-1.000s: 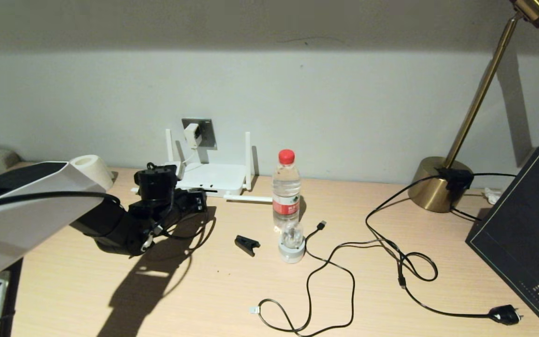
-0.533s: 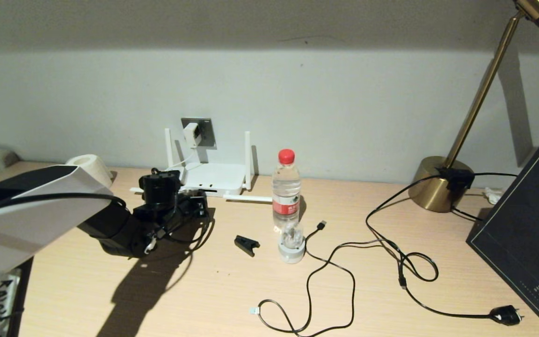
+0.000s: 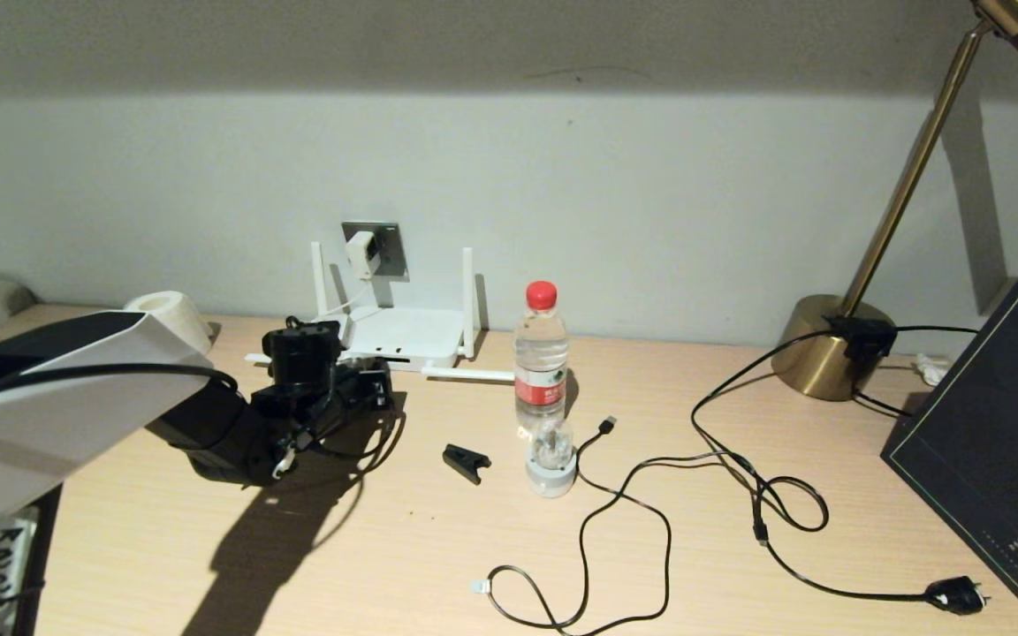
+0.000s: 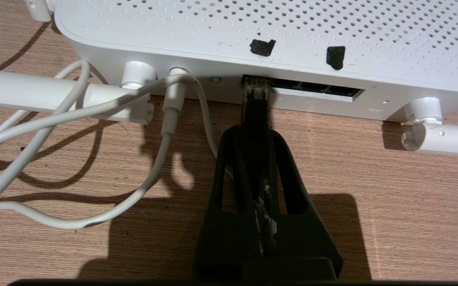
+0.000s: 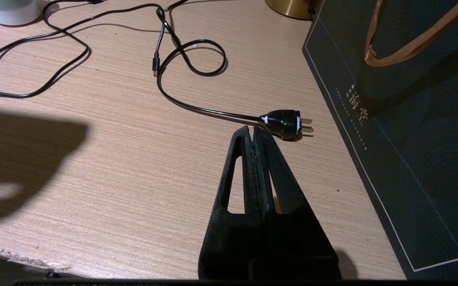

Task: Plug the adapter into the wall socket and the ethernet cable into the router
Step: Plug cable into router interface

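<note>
The white adapter sits in the grey wall socket, its thin white cord running to the router. My left gripper is low over the table in front of the router's port edge. It is shut on the black boot of the ethernet cable. The clear plug tip is at the mouth of the port nearest the white power cord. In the head view this gripper hides the plug. My right gripper hovers shut and empty over the table.
A water bottle, a small white-based globe and a black clip stand right of the router. A black USB cable and a black mains plug lie on the table. A brass lamp base and a dark bag are at the right.
My left arm has crept forward towards the router's port edge with the ethernet cable; in the last half second it has barely moved.
</note>
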Robot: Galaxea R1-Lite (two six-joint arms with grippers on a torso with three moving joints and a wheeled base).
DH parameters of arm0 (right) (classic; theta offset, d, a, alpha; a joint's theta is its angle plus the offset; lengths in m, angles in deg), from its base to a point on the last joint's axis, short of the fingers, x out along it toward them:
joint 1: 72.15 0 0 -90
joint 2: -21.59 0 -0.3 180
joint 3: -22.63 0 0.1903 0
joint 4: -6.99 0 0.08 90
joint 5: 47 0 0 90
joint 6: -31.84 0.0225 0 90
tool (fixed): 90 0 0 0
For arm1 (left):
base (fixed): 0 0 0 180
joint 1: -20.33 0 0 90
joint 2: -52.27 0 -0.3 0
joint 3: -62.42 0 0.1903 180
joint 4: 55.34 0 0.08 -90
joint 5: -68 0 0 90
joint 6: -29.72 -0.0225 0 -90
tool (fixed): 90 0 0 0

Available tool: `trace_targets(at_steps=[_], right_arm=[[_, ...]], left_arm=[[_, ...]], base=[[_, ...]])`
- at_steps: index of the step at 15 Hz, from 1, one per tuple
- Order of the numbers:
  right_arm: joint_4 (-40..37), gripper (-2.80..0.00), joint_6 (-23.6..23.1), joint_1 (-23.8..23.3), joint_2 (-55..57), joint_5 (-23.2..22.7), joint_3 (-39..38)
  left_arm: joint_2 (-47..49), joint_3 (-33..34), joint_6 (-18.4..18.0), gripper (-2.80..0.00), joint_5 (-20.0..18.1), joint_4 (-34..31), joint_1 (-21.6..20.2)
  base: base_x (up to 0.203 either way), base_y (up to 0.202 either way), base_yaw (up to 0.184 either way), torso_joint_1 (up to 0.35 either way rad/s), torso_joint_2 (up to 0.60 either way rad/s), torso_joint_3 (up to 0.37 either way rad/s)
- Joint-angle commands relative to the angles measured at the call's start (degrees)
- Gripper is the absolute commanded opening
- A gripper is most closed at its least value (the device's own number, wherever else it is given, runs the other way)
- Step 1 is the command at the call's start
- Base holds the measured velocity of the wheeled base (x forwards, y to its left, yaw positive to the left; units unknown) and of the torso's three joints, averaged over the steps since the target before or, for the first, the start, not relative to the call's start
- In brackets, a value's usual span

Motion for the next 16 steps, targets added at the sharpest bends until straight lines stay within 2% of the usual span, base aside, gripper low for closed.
trace_targets(at_steps=[1, 16], right_arm=[[0.03, -2.8, -0.07, 0.0, 0.09, -0.04, -0.01], [-0.01, -2.8, -0.07, 0.0, 0.09, -0.04, -0.01]], left_arm=[[-0.56, 0.1, 0.04, -2.8, 0.04, 0.54, 0.01], [-2.21, 0.98, 0.04, -2.8, 0.13, 0.46, 0.01]], base=[[0.0, 0.0, 0.0, 0.0, 0.0, 0.0], [0.0, 0.0, 0.0, 0.0, 0.0, 0.0]])
